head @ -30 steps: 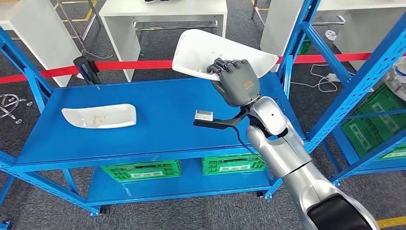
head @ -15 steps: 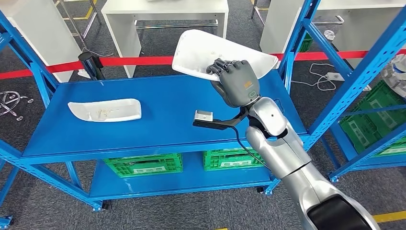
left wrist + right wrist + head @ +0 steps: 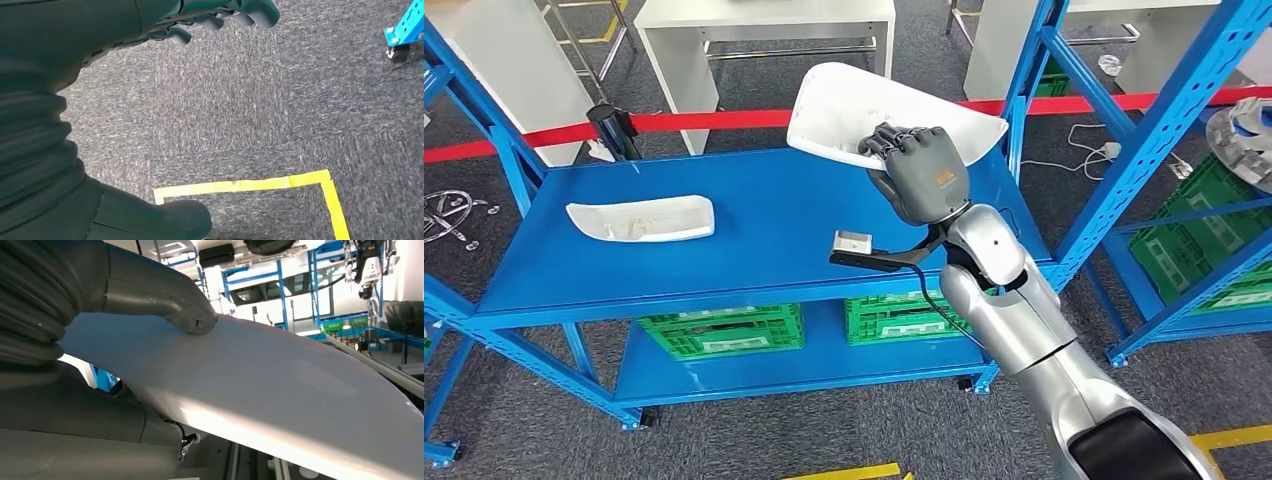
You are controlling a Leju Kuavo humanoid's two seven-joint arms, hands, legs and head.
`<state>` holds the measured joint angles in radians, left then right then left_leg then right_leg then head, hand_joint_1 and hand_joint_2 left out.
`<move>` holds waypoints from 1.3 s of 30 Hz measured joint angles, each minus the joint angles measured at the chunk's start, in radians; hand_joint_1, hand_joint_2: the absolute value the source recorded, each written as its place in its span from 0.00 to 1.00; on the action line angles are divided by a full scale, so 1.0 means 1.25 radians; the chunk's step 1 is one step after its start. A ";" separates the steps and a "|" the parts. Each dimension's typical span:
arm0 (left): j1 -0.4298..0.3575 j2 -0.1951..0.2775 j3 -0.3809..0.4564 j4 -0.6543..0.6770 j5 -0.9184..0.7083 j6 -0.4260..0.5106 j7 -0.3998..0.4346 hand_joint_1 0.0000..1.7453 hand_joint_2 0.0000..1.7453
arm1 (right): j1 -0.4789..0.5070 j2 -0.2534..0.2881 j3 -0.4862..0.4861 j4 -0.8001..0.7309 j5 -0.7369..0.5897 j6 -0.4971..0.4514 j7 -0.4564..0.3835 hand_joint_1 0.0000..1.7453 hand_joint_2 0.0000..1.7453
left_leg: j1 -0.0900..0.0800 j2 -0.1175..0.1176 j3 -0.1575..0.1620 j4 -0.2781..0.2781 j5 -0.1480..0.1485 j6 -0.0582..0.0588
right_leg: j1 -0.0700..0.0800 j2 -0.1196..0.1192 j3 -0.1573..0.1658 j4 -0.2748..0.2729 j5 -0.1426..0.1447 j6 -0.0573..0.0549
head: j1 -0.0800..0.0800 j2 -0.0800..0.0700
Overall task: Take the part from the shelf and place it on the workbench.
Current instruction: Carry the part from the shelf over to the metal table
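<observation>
Blue shelf top (image 3: 764,230) lies open between a second white part (image 3: 640,218) and blue upright (image 3: 1022,85).

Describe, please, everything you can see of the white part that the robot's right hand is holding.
The white part is a broad, curved shell with rounded corners, seemingly smooth glossy plastic, with faint specks on its concave face. It is held tilted in the air above the far right end of the blue shelf, clear of the shelf surface. The right hand grips its lower edge, dark fingers on the concave face; in the right wrist view the thumb presses on the smooth outer side.
</observation>
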<state>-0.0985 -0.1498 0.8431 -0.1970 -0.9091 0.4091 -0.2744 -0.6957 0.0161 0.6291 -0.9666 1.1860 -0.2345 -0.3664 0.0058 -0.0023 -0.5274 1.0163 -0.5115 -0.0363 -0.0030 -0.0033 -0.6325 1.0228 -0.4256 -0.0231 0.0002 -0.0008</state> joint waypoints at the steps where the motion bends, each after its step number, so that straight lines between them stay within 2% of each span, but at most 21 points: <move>1: 0.000 0.000 0.000 0.000 0.001 0.000 -0.001 0.00 1.00 | 0.000 0.000 0.000 0.000 -0.001 0.000 0.001 1.00 1.00 | -0.002 -0.001 0.000 -0.004 0.000 0.006 | 0.001 0.000 -0.002 -0.001 0.004 0.005 | 0.000 0.000; 4: 0.001 -0.001 0.000 0.000 0.003 0.000 -0.005 0.00 1.00 | 0.002 -0.005 0.000 0.000 -0.002 -0.002 0.004 1.00 1.00 | -0.001 0.000 -0.011 -0.006 0.017 0.026 | -0.002 0.001 -0.012 0.010 -0.004 0.019 | 0.001 0.000; 6: 0.001 -0.001 0.000 0.000 0.004 0.000 -0.006 0.00 1.00 | 0.003 -0.010 0.000 0.000 -0.002 -0.005 0.005 1.00 1.00 | 0.001 0.003 -0.023 -0.008 0.029 0.037 | -0.003 0.002 -0.041 0.081 -0.061 0.026 | 0.003 0.000; 8: 0.000 -0.001 0.000 -0.001 0.005 0.000 -0.006 0.00 1.00 | 0.008 -0.014 0.000 0.000 -0.003 -0.006 0.006 1.00 1.00 | 0.000 0.004 -0.038 -0.006 0.039 0.041 | -0.003 0.002 -0.079 0.190 -0.123 0.029 | 0.003 0.000; 9: 0.000 -0.001 0.000 0.000 0.005 0.000 -0.006 0.00 1.00 | 0.012 -0.015 0.000 0.000 -0.003 -0.007 0.006 1.00 1.00 | 0.000 0.004 -0.045 -0.005 0.044 0.041 | -0.003 0.002 -0.087 0.225 -0.137 0.030 | 0.003 0.000; 10: 0.001 -0.001 0.000 0.000 0.005 0.000 -0.006 0.00 1.00 | 0.014 -0.016 0.000 0.000 -0.003 -0.007 0.007 1.00 1.00 | 0.000 0.003 -0.053 -0.003 0.048 0.040 | -0.003 0.002 -0.080 0.231 -0.137 0.029 | 0.003 0.000; 11: 0.001 -0.001 0.000 0.000 0.005 0.000 -0.006 0.00 1.00 | 0.016 -0.017 0.000 0.000 -0.003 -0.008 0.008 1.00 1.00 | 0.000 0.003 -0.060 0.000 0.051 0.039 | -0.003 0.002 -0.056 0.202 -0.123 0.027 | 0.003 0.000; 13: 0.000 -0.001 0.000 0.000 0.005 0.000 -0.005 0.00 1.00 | 0.015 -0.019 0.000 0.000 -0.004 -0.008 0.010 1.00 1.00 | -0.001 0.002 -0.071 0.006 0.056 0.035 | -0.001 0.002 0.023 0.088 -0.091 0.020 | 0.003 0.000; 15: -0.001 -0.001 0.000 0.000 0.005 0.000 -0.005 0.00 1.00 | 0.013 -0.019 0.000 -0.001 -0.004 -0.010 0.011 1.00 1.00 | -0.001 0.002 -0.075 0.010 0.062 0.027 | 0.004 0.002 0.069 0.014 -0.072 0.013 | 0.004 0.000; 19: -0.002 -0.001 0.000 0.000 0.005 0.000 -0.005 0.00 1.00 | 0.009 -0.019 0.000 -0.002 -0.004 -0.013 0.011 1.00 1.00 | -0.001 0.001 -0.084 0.013 0.065 0.007 | 0.002 0.002 0.064 -0.004 -0.056 -0.003 | 0.006 0.000; 21: -0.002 0.000 0.000 0.000 0.004 -0.001 -0.005 0.00 1.00 | 0.009 -0.019 0.000 -0.002 -0.005 -0.013 0.011 1.00 1.00 | -0.001 0.000 -0.105 0.064 0.018 -0.002 | -0.003 0.001 0.053 -0.009 -0.041 -0.011 | 0.003 0.000; 23: -0.002 0.001 0.000 0.000 0.003 -0.002 -0.004 0.00 1.00 | 0.009 -0.019 0.000 -0.002 -0.005 -0.013 0.011 1.00 1.00 | 0.001 0.000 -0.137 0.166 -0.052 -0.009 | -0.003 0.000 0.037 -0.009 -0.029 -0.014 | 0.001 0.000; 24: -0.002 0.001 0.000 0.000 0.003 -0.002 -0.004 0.00 1.00 | 0.010 -0.019 0.000 -0.002 -0.005 -0.013 0.011 1.00 1.00 | 0.002 0.001 -0.147 0.210 -0.071 -0.012 | -0.003 0.000 0.028 -0.009 -0.022 -0.014 | 0.001 0.000; 25: -0.002 0.002 0.000 0.000 0.003 -0.002 -0.004 0.00 1.00 | 0.011 -0.020 0.000 -0.002 -0.006 -0.013 0.011 1.00 1.00 | 0.002 0.001 -0.144 0.230 -0.073 -0.013 | -0.003 0.000 0.019 -0.008 -0.016 -0.013 | 0.001 0.000; 27: -0.002 0.002 0.000 0.000 0.003 -0.002 -0.004 0.00 1.00 | 0.012 -0.020 0.000 -0.002 -0.007 -0.013 0.011 1.00 1.00 | 0.002 0.001 -0.096 0.182 -0.037 -0.012 | -0.003 0.000 0.004 -0.007 -0.004 -0.010 | 0.001 0.000; 30: -0.004 0.003 0.000 -0.001 0.003 -0.002 -0.004 0.00 1.00 | 0.011 -0.021 0.000 -0.003 -0.008 -0.014 0.011 1.00 1.00 | 0.000 0.000 0.010 0.024 -0.012 -0.002 | -0.001 0.000 -0.011 -0.003 0.012 0.000 | 0.001 0.000; 31: -0.005 0.003 0.000 -0.001 0.003 -0.002 -0.004 0.00 1.00 | 0.010 -0.021 0.000 -0.004 -0.009 -0.014 0.011 1.00 1.00 | -0.002 -0.001 0.023 -0.001 -0.016 0.002 | -0.001 0.000 -0.014 -0.003 0.017 0.004 | 0.002 0.000; 33: -0.005 0.002 0.000 -0.001 0.003 -0.002 -0.004 0.00 1.00 | 0.011 -0.022 0.000 -0.004 -0.009 -0.014 0.011 1.00 1.00 | -0.003 -0.002 0.018 -0.008 -0.010 0.015 | -0.001 -0.001 -0.017 -0.004 0.028 0.013 | 0.002 0.000; 35: -0.005 0.002 0.000 0.000 0.004 -0.002 -0.004 0.00 1.00 | 0.012 -0.023 0.001 -0.004 -0.010 -0.015 0.011 1.00 1.00 | -0.001 0.001 0.008 -0.010 0.003 0.028 | -0.002 0.001 -0.030 0.014 0.009 0.022 | 0.003 0.000; 38: -0.005 0.003 0.000 -0.001 0.005 -0.001 -0.004 0.00 1.00 | 0.014 -0.025 0.001 -0.004 -0.010 -0.016 0.013 1.00 1.00 | -0.001 0.003 -0.022 -0.008 0.028 0.040 | -0.004 0.003 -0.075 0.145 -0.095 0.029 | 0.005 0.000; 39: -0.005 0.003 0.000 -0.001 0.005 -0.001 -0.004 0.00 1.00 | 0.016 -0.026 0.001 -0.004 -0.010 -0.016 0.013 1.00 1.00 | -0.002 0.003 -0.034 -0.006 0.036 0.042 | -0.004 0.003 -0.086 0.194 -0.117 0.030 | 0.006 0.000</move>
<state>-0.1043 -0.1459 0.8431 -0.1980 -0.9027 0.4073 -0.2796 -0.6760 -0.0160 0.6298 -0.9712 1.1738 -0.2547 -0.3501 0.0033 0.0018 -0.5702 1.0086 -0.4659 0.0157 -0.0080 -0.0001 -0.7399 1.2657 -0.5723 0.0144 0.0072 -0.0008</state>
